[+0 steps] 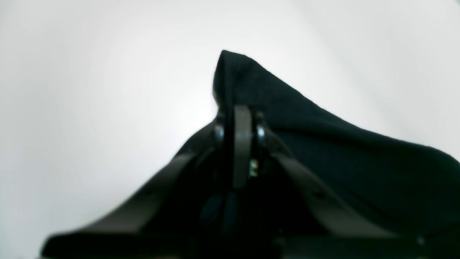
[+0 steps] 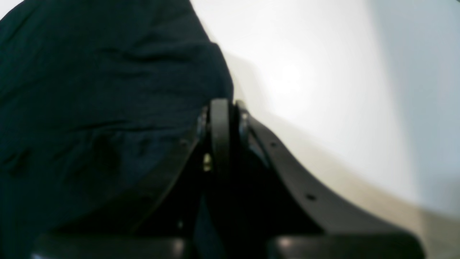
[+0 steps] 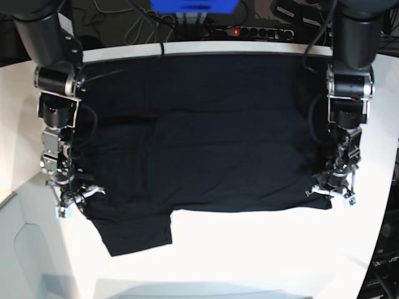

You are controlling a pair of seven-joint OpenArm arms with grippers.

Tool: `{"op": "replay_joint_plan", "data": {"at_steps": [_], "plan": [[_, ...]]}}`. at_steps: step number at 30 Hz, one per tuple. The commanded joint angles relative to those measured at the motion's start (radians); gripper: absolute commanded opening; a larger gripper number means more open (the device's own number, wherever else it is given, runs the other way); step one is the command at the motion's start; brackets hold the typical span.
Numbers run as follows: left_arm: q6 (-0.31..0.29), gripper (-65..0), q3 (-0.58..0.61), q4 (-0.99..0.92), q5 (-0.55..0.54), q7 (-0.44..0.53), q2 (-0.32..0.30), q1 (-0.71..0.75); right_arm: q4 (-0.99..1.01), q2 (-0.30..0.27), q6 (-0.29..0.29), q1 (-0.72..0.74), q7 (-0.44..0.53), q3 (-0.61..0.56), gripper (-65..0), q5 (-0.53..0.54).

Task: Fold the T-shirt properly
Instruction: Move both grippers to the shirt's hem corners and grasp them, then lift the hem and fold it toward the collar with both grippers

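Note:
The black T-shirt (image 3: 206,143) lies spread across the white table (image 3: 249,249), and one part (image 3: 137,233) sticks out toward the front left. No tag or print shows. My left gripper (image 3: 327,192) is at the shirt's front right corner. In the left wrist view it (image 1: 239,111) is shut on a raised peak of the black cloth (image 1: 323,144). My right gripper (image 3: 81,198) is at the shirt's left edge. In the right wrist view it (image 2: 222,104) is shut at the edge of the cloth (image 2: 90,90), which fills the left of that view.
A power strip (image 3: 249,31) and cables lie behind the table's back edge. Both arms (image 3: 56,93) (image 3: 349,93) stand over the shirt's side edges. The table's front edge curves away at the lower left (image 3: 37,249).

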State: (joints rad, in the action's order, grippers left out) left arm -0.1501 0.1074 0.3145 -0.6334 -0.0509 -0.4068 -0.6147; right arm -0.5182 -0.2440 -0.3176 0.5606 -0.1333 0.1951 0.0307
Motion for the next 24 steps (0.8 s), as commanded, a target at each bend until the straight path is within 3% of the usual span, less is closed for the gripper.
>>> {"op": "replay_joint_plan", "data": {"at_steps": [1, 6, 10, 17, 24], "plan": [[0.004, -65.0, -0.001, 0.001, 0.005, -0.053, -0.004, -0.012, -0.024, 0.004, -0.005, -0.014, -0.093, 0.001, -65.0, -0.030], [0.013, -65.0, -0.002, 0.110, -0.004, -0.060, -0.010, 0.014, -0.262, 0.015, -0.005, -0.112, -0.104, 0.004, -65.0, -0.028], [0.013, -65.0, -0.036, 0.255, -0.006, -0.166, -0.014, 0.075, -0.402, 0.016, -0.005, -0.178, -0.104, 0.007, -65.0, -0.025], [0.014, -65.0, -0.286, 0.575, 0.004, -0.306, -0.020, 0.269, -0.615, 0.018, -0.007, -0.279, -0.105, 0.008, -65.0, -0.024], [0.014, -65.0, -0.461, 0.894, -0.004, -0.449, 0.004, 0.421, -0.831, 0.033, -0.008, -0.377, -0.118, 0.053, -65.0, -0.022]]}}
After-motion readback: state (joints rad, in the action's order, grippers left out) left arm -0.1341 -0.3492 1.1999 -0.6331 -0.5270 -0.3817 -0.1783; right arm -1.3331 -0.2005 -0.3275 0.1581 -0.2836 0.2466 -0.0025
